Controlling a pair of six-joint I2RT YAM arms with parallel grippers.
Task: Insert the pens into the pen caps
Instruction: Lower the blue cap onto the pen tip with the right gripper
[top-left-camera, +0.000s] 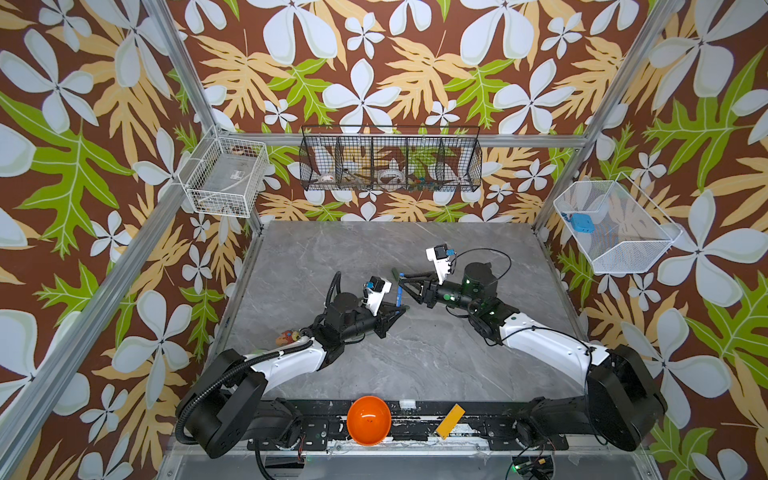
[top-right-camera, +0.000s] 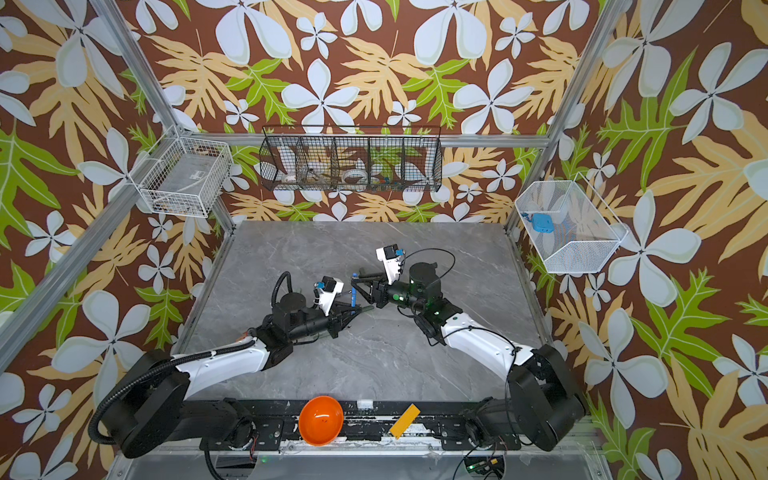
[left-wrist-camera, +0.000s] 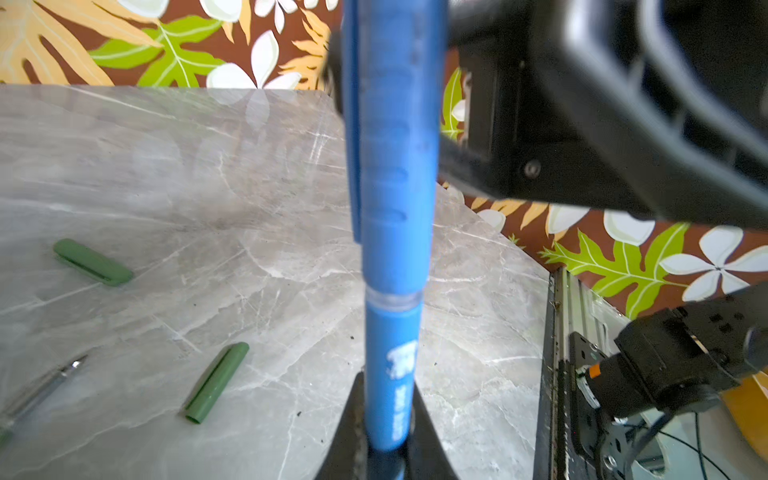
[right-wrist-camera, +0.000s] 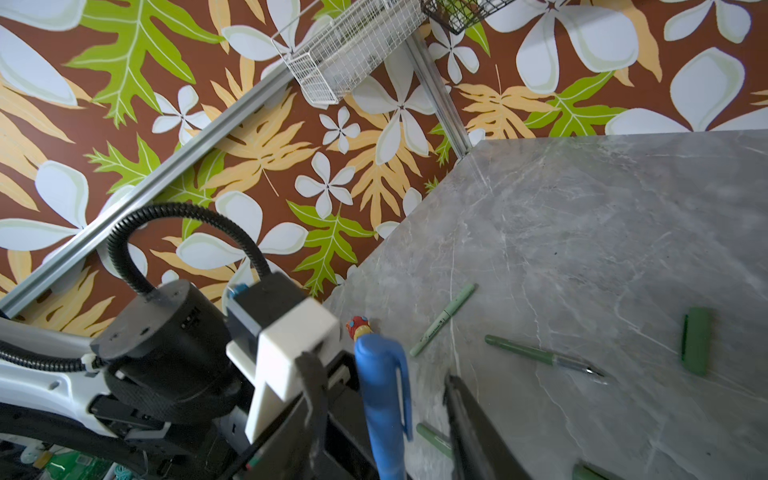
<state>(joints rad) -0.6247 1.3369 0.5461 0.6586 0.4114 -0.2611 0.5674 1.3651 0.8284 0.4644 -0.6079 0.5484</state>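
As L gripper (left-wrist-camera: 388, 415) clamps pen (left-wrist-camera: 392, 328), R gripper (right-wrist-camera: 379, 370) gapes round cap (right-wrist-camera: 384, 415).

Left gripper (top-left-camera: 400, 309) points to 2 o'clock, jaws clamped on blue pen (top-left-camera: 397, 297). Right gripper (top-left-camera: 402, 285) points to 9 o'clock, jaws parted, tips near left's.

Grey marble-patterned surface (right-wrist-camera: 582, 216), lightly littered.
A pale green pen (right-wrist-camera: 442, 320), dark green pen (right-wrist-camera: 540, 355) and stubby green cap (right-wrist-camera: 696, 340) lie apart.
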